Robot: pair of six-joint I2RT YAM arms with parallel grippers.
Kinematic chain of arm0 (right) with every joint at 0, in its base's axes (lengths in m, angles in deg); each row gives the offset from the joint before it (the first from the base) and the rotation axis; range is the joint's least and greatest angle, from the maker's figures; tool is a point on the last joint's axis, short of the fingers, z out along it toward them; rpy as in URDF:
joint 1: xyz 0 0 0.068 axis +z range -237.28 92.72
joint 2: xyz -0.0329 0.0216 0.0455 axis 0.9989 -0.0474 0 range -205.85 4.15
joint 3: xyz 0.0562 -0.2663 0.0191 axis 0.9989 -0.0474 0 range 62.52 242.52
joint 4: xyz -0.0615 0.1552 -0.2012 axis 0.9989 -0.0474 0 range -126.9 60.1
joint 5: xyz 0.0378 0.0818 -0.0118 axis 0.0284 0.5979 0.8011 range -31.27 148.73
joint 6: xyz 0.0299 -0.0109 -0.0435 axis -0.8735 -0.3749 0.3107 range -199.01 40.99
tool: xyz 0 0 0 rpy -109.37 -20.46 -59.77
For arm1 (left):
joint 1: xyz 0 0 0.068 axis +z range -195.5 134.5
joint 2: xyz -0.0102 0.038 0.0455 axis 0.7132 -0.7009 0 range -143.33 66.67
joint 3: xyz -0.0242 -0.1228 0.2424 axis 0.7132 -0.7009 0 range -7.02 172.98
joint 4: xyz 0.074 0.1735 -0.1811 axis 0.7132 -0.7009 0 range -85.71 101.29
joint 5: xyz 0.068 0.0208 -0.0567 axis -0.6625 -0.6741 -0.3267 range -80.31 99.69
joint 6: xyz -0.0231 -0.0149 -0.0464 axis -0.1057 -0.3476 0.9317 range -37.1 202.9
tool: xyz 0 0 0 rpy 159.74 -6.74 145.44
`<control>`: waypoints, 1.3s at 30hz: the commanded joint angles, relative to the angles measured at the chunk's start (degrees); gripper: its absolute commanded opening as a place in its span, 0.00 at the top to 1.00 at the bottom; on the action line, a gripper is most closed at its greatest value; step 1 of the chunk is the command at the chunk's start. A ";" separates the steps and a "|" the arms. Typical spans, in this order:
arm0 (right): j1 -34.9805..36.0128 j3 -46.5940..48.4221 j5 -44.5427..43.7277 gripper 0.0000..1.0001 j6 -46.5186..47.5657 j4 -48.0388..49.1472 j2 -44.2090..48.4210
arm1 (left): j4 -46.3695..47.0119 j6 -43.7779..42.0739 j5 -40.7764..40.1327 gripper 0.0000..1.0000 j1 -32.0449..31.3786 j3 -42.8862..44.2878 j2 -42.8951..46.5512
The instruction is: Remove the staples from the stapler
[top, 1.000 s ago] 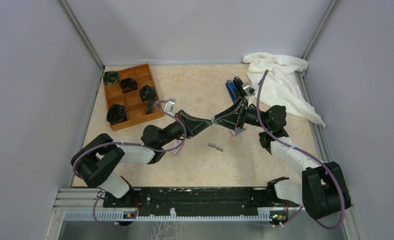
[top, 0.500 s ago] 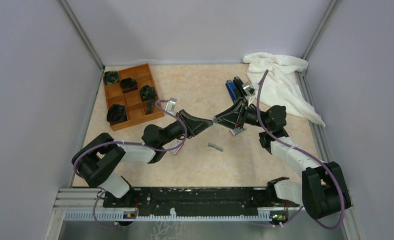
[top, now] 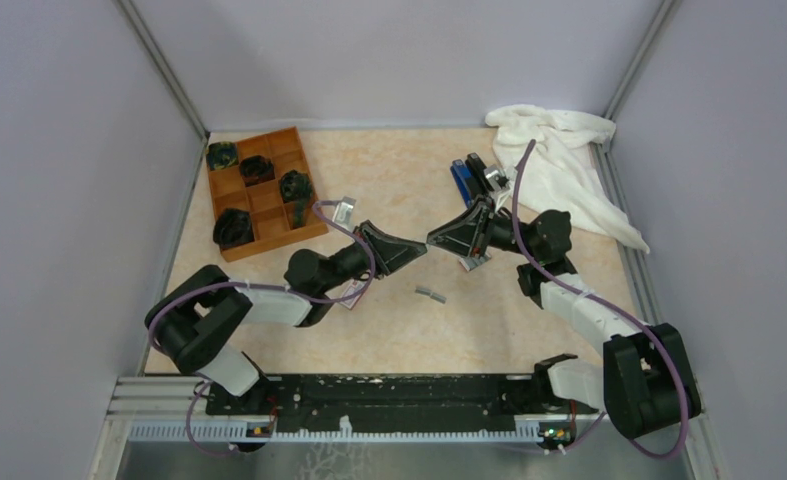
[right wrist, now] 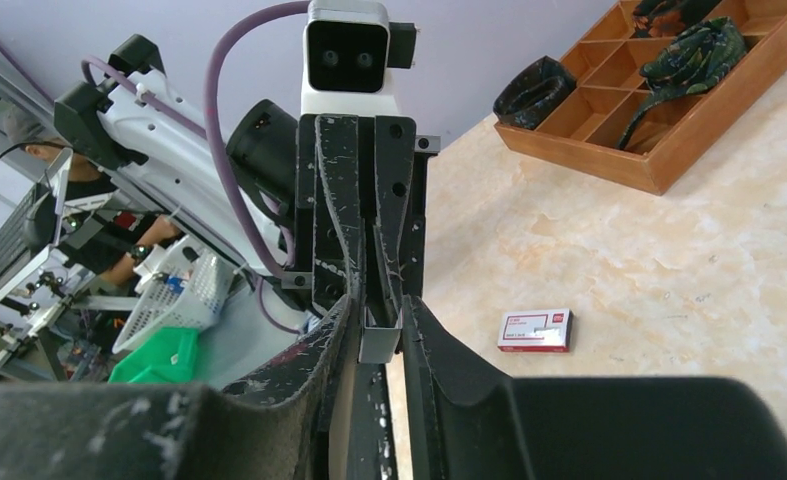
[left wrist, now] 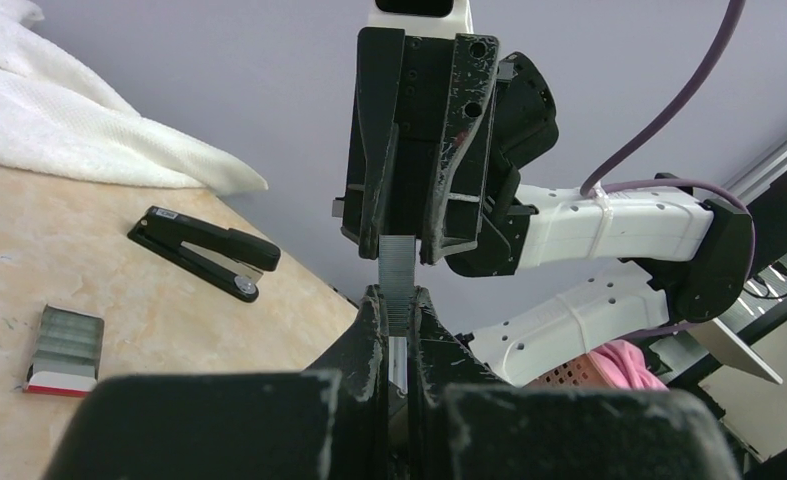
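Silvery-grey and ridged, the staples (left wrist: 400, 262) are standing upright at the centre of the left wrist view, bridging the two grippers. The left gripper (left wrist: 397, 298) is clamping the lower end from the bottom of the frame. The right gripper (left wrist: 402, 250) is reaching down from the top, its jaws sitting close on either side of the upper end. The stapler (left wrist: 204, 250) is lying on the table (left wrist: 169, 330) at mid-left, well apart from both grippers. In the right wrist view the strip is showing end-on at lower centre, between the right fingers (right wrist: 341, 320); whether the pads are already bearing on it cannot be told. In the top external view the two tips are meeting nose to nose at mid-frame, above the table, and the strip is too small to make out. The step in hand appears to be a hand-over. It is best done by closing the right jaws squarely on the strip's flat sides and holding the left clamp until that grip is firm. The strip should then be drawn straight along its length, since joined staples are likely to snap if bent.
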 commanded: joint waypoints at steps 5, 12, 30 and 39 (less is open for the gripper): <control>0.71 0.88 -0.64 0.91 1.71 1.17 1.13 | 15.52 0.09 1.01 1.00 -0.27 1.15 -0.78; 0.67 1.64 -0.02 1.00 3.90 -0.82 1.55 | 15.52 -1.41 -0.93 0.62 -0.25 -0.60 0.41; -3.61 18.58 -16.74 1.00 56.41 -63.45 4.19 | -23.90 -26.89 -5.09 0.23 3.75 -15.48 23.95; -3.50 19.73 -32.15 1.00 66.70 -70.90 -0.42 | -22.52 -28.19 -7.92 0.01 5.65 -19.54 25.27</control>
